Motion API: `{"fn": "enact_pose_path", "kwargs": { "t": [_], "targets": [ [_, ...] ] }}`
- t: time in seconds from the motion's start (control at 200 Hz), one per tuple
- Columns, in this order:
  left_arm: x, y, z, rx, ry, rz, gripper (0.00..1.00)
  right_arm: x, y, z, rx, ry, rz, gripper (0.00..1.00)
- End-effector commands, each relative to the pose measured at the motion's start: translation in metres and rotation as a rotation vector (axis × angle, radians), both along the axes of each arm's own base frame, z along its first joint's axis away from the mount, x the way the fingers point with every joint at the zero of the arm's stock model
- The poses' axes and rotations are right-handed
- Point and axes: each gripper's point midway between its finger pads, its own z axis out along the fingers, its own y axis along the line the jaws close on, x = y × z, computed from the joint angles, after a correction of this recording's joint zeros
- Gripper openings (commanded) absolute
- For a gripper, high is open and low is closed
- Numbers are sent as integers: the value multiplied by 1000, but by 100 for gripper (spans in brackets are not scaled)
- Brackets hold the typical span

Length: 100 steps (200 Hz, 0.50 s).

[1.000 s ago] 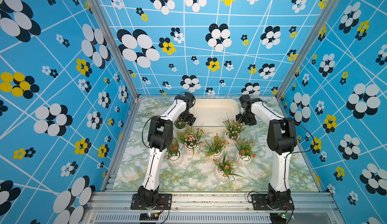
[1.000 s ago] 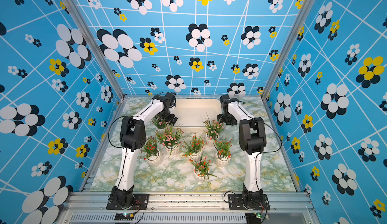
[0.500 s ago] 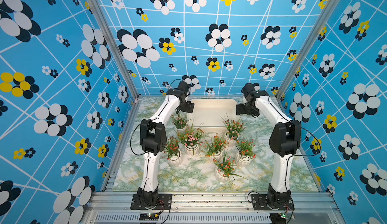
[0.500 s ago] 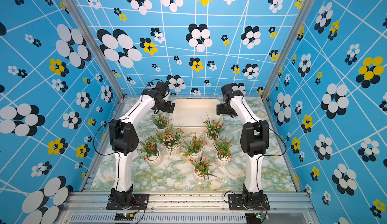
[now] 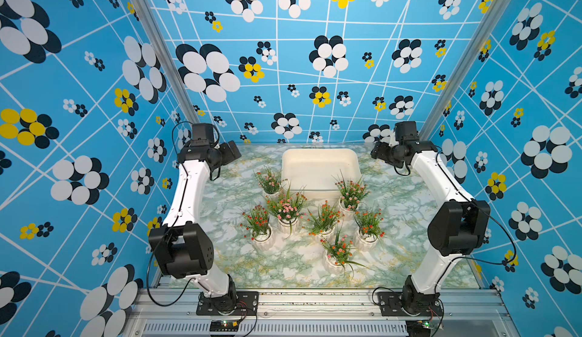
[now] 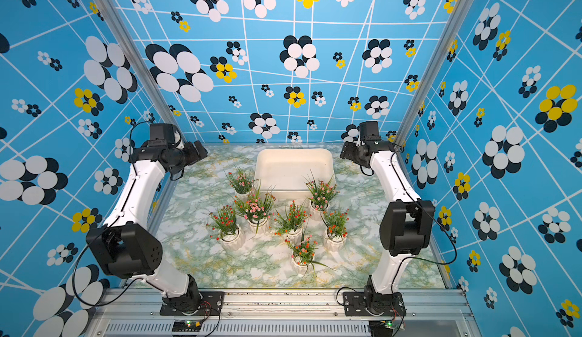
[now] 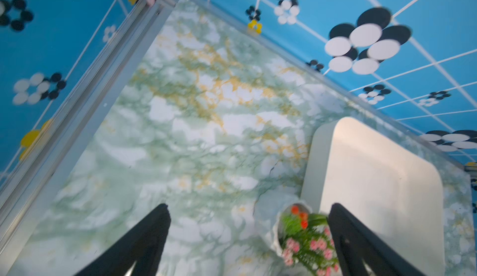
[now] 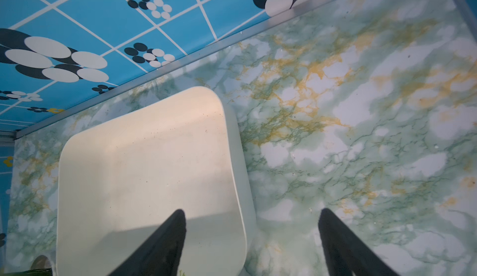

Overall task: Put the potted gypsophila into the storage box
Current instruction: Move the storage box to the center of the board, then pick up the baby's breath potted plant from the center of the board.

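Note:
The cream-white storage box [image 5: 319,165] [image 6: 294,165] lies empty at the back middle of the marble table. Several potted gypsophila stand in a cluster just in front of it, from a pink one [image 5: 286,207] [image 6: 255,207] to an orange one [image 5: 338,252] nearest the front. My left gripper [image 5: 232,153] [image 7: 250,206] hangs open, high over the back left. Far below it, the left wrist view shows one pot [image 7: 302,233] and the box [image 7: 374,184]. My right gripper [image 5: 376,153] [image 8: 252,211] is open and empty, high over the box's [image 8: 144,171] right edge.
Blue flower-patterned walls close in the table on three sides, with aluminium posts [image 5: 157,51] at the back corners. Bare marble [image 5: 220,225] lies to the left and right of the pots and along the front edge.
Both arms have risen from the pots beside the box and swung outward toward the back corners. All pots stay on the table.

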Motion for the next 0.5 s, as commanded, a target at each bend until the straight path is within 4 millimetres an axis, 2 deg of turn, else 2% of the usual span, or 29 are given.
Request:
{"fn": "enact_pose_path", "kwargs": {
  "t": [0.0,0.105,0.225,0.335,0.495],
  "targets": [
    [-50,7,-49,12,195,22,97,-11,28,-19,106,140,73,76],
    [-76,0,-74,-4,281,5,95,-15,35,-29,132,193,104,71],
    [-86,-25,-93,-12,337,-45,93,-11,33,-31,145,147,50,70],
    [-82,-39,-109,-37,366,-47,92,-10,31,-35,145,161,30,70],
    [-62,-65,-118,-19,380,-103,91,-11,32,-37,152,168,24,68]
  ]
}}
